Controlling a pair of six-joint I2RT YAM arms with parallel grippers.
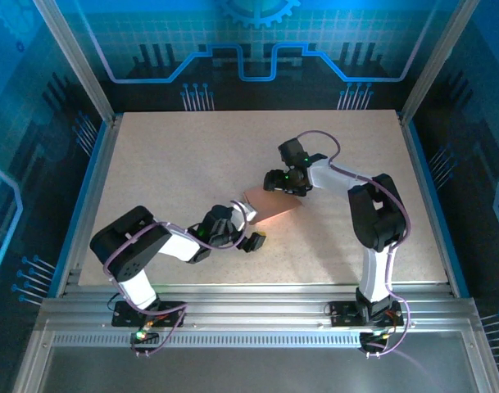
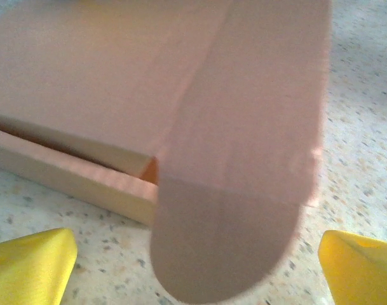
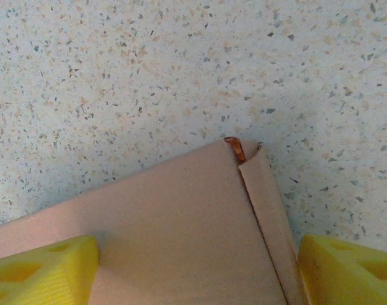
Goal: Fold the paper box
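Observation:
The paper box (image 1: pixel 271 210) lies flat near the middle of the table, salmon-pink with creased panels. In the left wrist view its top panel (image 2: pixel 104 70) slopes over a low side wall, and a rounded flap (image 2: pixel 231 210) hangs toward the camera. My left gripper (image 2: pixel 196 276) is open wide, its yellow fingertips (image 2: pixel 28 267) apart on either side of that flap, touching nothing. My left gripper (image 1: pixel 249 228) sits at the box's near-left end. My right gripper (image 1: pixel 280 187) is over the far end, open; one fingertip (image 3: pixel 40 270) lies over the panel (image 3: pixel 174 229), the other beside a narrow folded strip (image 3: pixel 266 210).
The speckled table (image 1: pixel 192 155) stretches bare to the left and back of the box. Blue frame walls (image 1: pixel 89 176) bound it left and right. A metal rail (image 1: pixel 257 307) with both arm bases runs along the near edge.

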